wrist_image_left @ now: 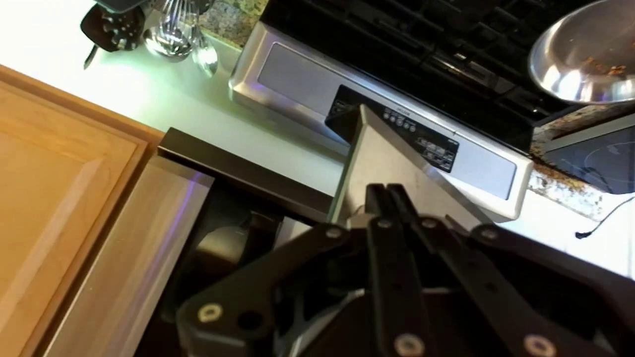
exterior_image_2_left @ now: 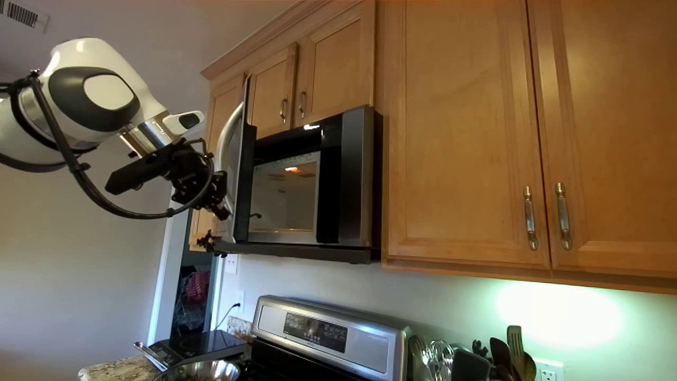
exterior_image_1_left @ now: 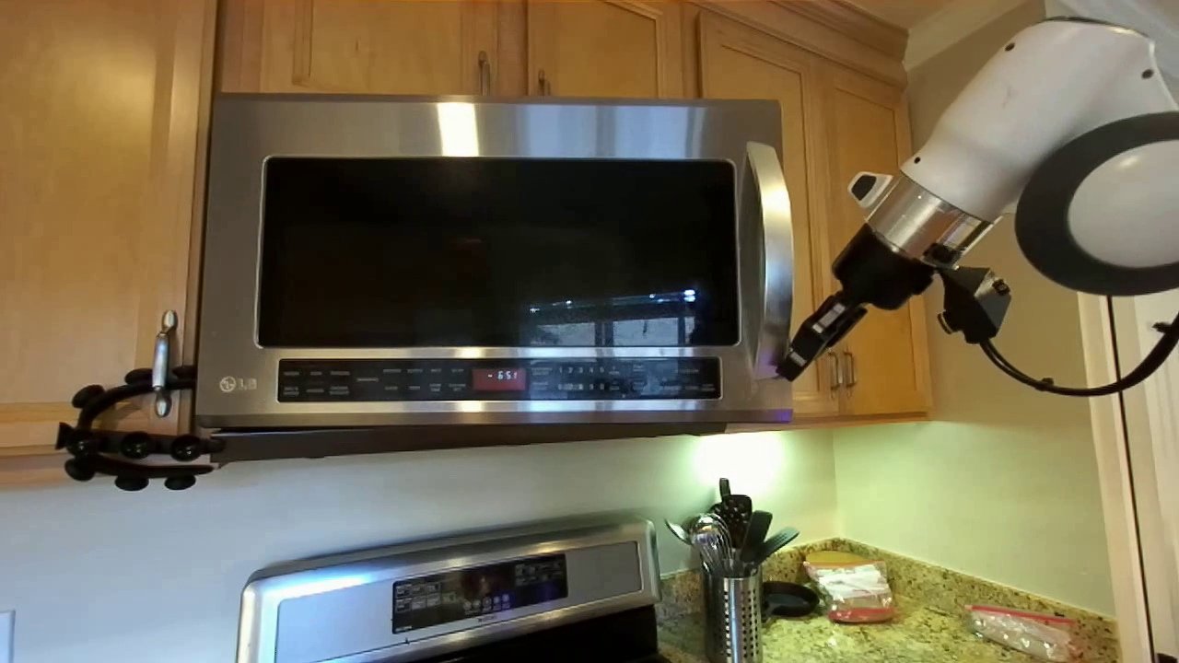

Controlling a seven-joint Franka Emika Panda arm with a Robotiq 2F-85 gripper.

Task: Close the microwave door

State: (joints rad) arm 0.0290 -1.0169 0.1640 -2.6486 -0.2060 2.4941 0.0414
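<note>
Microwave door (exterior_image_1_left: 497, 258) is standing open, filling ctr frame in an exterior view, w/ its steel handle (exterior_image_1_left: 778, 258) running down the R side; the microwave (exterior_image_2_left: 330, 190) is sitting behind it. Gripper (wrist_image_left: 386, 189) is pointing at the handle's lower end, R of ctr; jaws are meeting, holding nothing. Whether it's touching the door, can't tell. Wood cabinets (exterior_image_2_left: 465, 137) are flanking the microwave, taking up upper R. Below, the stove backguard (exterior_image_1_left: 451, 594) is catching light at bottom ctr, & a steel pan (exterior_image_2_left: 209, 370) is sitting lower L, next to a portable cooktop (exterior_image_2_left: 206, 344). Speckled granite counter (exterior_image_1_left: 921, 635) is running along lower R, holding a perforated utensil holder (exterior_image_1_left: 734, 617) & zip-top bags (exterior_image_1_left: 852, 589). Pale wall (exterior_image_2_left: 444, 301) is glowing greenish under the cabinets. Ceiling vent (exterior_image_2_left: 22, 15) is showing upper L, & doorway (exterior_image_2_left: 198, 261) is standing dark, lower L.
</note>
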